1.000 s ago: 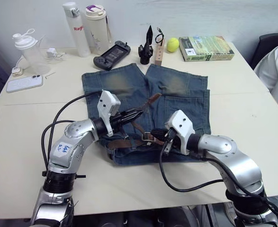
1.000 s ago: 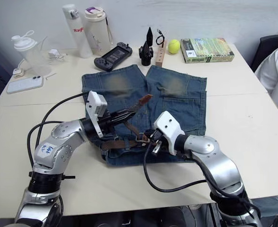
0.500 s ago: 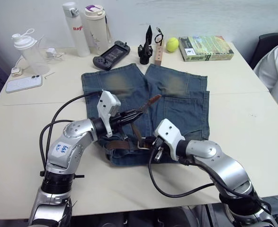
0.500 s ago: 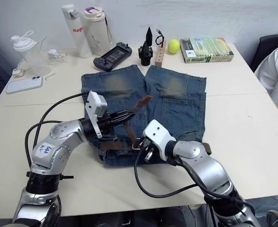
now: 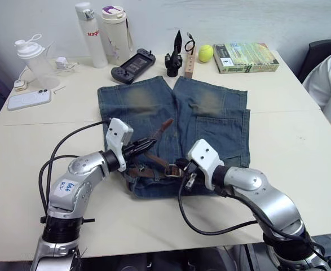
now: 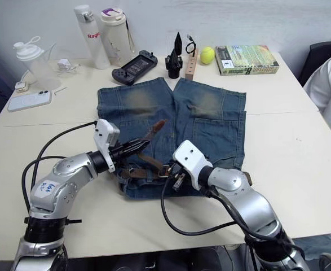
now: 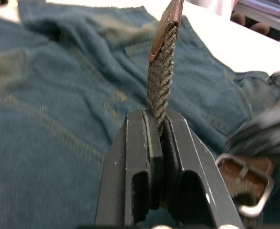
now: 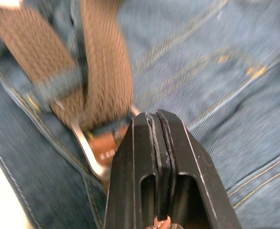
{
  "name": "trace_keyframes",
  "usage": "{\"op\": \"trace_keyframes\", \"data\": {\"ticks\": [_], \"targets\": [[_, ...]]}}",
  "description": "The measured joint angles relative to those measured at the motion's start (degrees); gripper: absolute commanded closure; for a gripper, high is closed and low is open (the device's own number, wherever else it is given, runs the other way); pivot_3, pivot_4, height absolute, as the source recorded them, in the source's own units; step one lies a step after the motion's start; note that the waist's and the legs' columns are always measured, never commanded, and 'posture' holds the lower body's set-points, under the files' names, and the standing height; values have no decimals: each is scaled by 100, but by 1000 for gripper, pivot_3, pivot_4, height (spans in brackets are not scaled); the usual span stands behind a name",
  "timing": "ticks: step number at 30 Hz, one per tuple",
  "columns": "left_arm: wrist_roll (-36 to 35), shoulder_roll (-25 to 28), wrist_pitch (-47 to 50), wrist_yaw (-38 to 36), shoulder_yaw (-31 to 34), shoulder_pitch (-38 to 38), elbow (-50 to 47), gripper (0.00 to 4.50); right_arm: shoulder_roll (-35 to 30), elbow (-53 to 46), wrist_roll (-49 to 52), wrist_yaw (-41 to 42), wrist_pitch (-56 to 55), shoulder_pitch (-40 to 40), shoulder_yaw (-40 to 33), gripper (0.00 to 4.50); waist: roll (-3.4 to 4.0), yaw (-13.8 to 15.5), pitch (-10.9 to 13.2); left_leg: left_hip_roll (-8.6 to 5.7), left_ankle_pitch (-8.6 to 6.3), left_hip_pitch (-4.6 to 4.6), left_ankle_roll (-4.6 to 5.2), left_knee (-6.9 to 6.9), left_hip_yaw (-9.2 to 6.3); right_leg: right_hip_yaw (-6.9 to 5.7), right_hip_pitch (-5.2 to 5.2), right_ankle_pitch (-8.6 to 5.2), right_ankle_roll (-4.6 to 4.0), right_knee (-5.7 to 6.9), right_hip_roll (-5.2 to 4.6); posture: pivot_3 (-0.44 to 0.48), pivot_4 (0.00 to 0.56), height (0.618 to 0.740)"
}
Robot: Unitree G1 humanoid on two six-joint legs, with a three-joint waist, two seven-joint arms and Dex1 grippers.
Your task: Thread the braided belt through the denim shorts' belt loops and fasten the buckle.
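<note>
The left gripper (image 7: 160, 125) jaws are clamping the braided belt (image 7: 161, 86) tail, which is projecting toward 12 o'clock. The right gripper (image 8: 154, 125) jaws are pressing together, the buckle (image 8: 94, 150) lying at 9 o'clock on the denim shorts (image 5: 221, 121).

Faded blue denim shorts (image 5: 210, 121) of matt, ribbed cotton cloth with tan stitching. The braided belt (image 7: 161, 86) is rough woven brown cord, its tip apparently smooth leather. The buckle (image 7: 247, 183) is shiny silver metal.
</note>
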Motion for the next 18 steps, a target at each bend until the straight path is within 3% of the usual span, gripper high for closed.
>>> {"op": "trace_keyframes", "data": {"ticks": [18], "targets": [[-74,0,74,30,-36,-10,-238,4500,-190,-144,69,-202,456,130,205,4441,0,-8,0,0,-2,0,-2,-3,2,23,-2,0,0,-4,1,0,150,720]]}}
